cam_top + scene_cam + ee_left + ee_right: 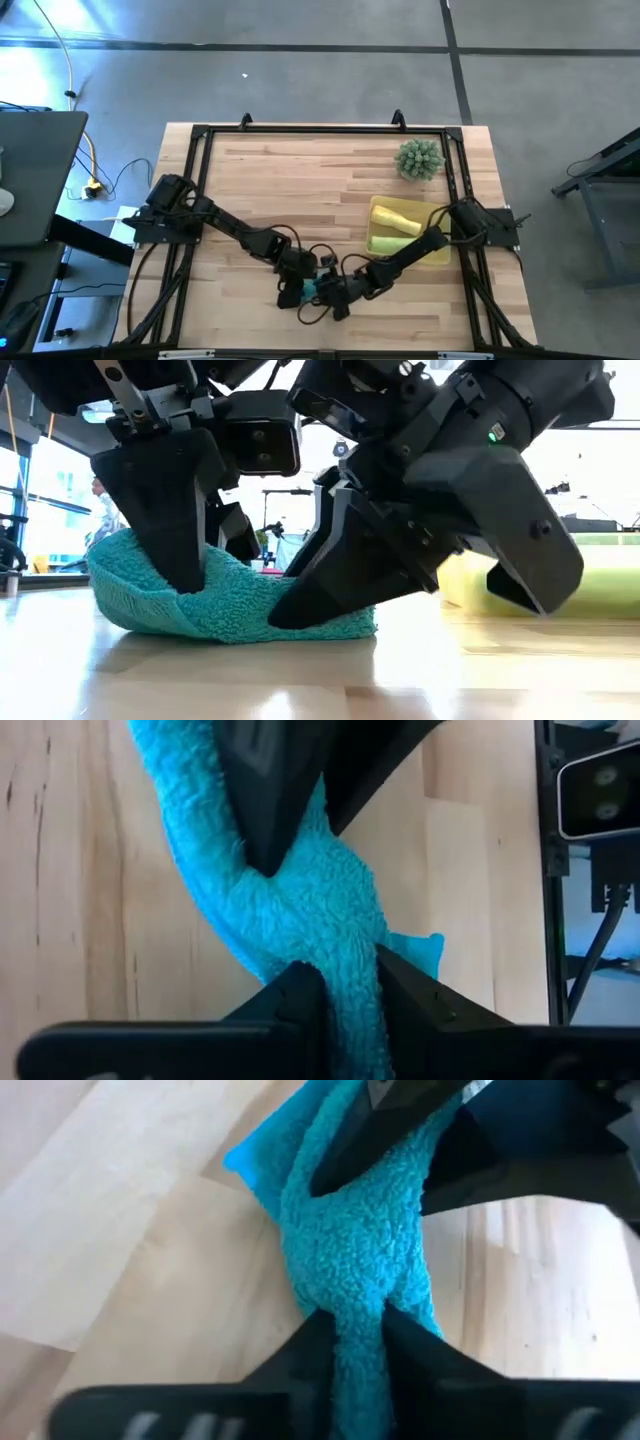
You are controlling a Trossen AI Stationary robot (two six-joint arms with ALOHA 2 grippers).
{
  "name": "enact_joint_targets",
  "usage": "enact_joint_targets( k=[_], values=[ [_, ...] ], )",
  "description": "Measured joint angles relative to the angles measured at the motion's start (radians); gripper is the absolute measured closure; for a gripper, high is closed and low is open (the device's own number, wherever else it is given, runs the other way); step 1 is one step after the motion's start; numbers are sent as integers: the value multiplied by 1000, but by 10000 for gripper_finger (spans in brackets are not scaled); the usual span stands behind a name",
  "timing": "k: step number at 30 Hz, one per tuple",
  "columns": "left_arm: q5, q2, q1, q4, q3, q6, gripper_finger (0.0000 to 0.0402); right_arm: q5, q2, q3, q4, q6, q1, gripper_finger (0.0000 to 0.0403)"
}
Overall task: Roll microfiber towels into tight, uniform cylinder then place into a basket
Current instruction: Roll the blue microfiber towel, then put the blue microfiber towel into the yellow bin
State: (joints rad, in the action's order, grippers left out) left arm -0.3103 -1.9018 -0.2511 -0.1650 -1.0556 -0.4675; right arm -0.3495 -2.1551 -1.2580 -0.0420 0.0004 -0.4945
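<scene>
The teal microfiber towel (230,605), bunched into a thick rope-like roll, lies on the wood near the table's front edge (313,291). My left gripper (298,284) comes at it from the left and my right gripper (338,290) from the right, and both are shut on it. Their fingertips nearly meet. The basket (442,252) at the right holds a yellow roll (398,214) and a lime green roll (388,243). My left gripper pinches the towel's bunched end (350,1005) between its two fingers, slanting down from the table's left. The roll runs straight out from between the fingers, along them. Its underside rests on the table. My right gripper pinches the opposite bunched end (357,1348) between its two fingers, slanting down from the table's right. The roll runs on from the fingers toward my left gripper. It lies on the wood, several layers thick.
A spiky green ball plant (419,160) stands at the far right, behind the basket. A black frame (200,135) runs around the table top. Bare wood stretches across the middle and far left of the table.
</scene>
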Motion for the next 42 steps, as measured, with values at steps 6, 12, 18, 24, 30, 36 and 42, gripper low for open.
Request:
enact_joint_targets(
  k=[6, 12, 18, 24, 30, 36, 42],
  values=[
    [19, 24, -3, -98, -3, 0, 329, 72, 8, 0, 16, 84, 3, 388],
    [60, 92, -4, -221, -4, 8, 327, 118, 85, 6, 142, 156, 16, 397],
    [78, 184, -46, -308, 0, 16, 326, 141, 188, 10, 297, 274, 48, 400],
    [257, 291, -116, -349, -2, -38, 326, 125, 297, 9, 456, 387, 88, 402],
    [472, 384, -202, -326, 0, -125, 326, -53, 444, 6, 716, 397, 94, 402],
    [656, 415, -271, -267, -4, -132, 326, -361, 557, 5, 1116, 468, 53, 402],
    [738, 417, -293, -260, -1, -132, 325, -523, 575, 25, 1468, 585, 16, 402]
  ],
)
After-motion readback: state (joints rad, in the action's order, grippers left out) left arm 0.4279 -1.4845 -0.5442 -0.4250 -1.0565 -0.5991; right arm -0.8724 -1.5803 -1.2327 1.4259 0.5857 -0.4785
